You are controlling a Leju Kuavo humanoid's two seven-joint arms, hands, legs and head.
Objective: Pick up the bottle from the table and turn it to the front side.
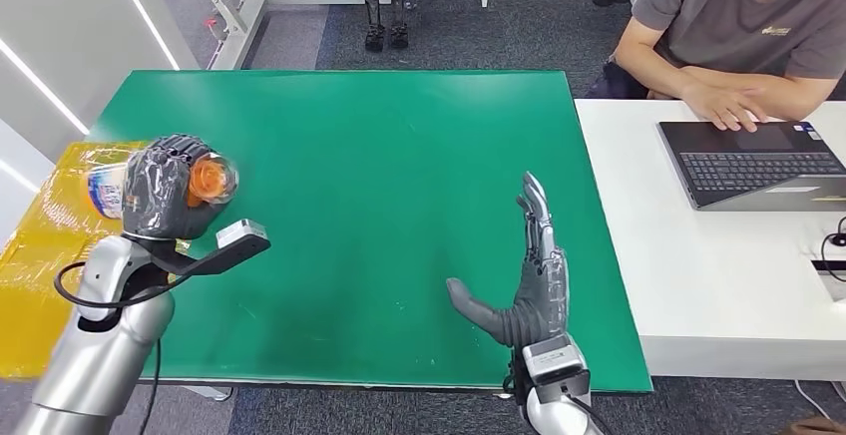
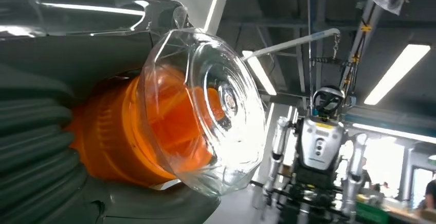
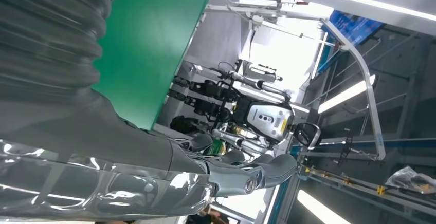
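Head view. Left hand (image 1: pixel 165 188): raised above the left edge of the green table (image 1: pixel 379 156), fingers wrapped around the bottle (image 1: pixel 150 186). Bottle lay on its side in the grip, clear of the tabletop, its orange cap under a clear cover pointing right and its white-and-blue labelled body pointing left. Left arm, silver, rose from the lower left corner, with a black cable looped at the wrist. Right hand (image 1: pixel 524 280): held edge-on over the near right part of the table, fingers straight and together pointing away from the robot, thumb stuck out to the left, nothing in it. Yellow box (image 1: pixel 30 285): on the table's left end. Person (image 1: pixel 738 36): seated at the white table (image 1: pixel 718 285), one hand at a laptop (image 1: pixel 758 161).

Left wrist view. Bottle's clear dome cover (image 2: pixel 205 111) over the orange cap (image 2: pixel 118 136), close to the camera, the grey ribbed hand (image 2: pixel 36 147) closed about it. Another humanoid robot (image 2: pixel 319 152) stood in the background.

Right wrist view. Right hand (image 3: pixel 103 147): grey ribbed cover and extended fingers (image 3: pixel 257 175), holding nothing, alongside the table's green edge (image 3: pixel 149 39).
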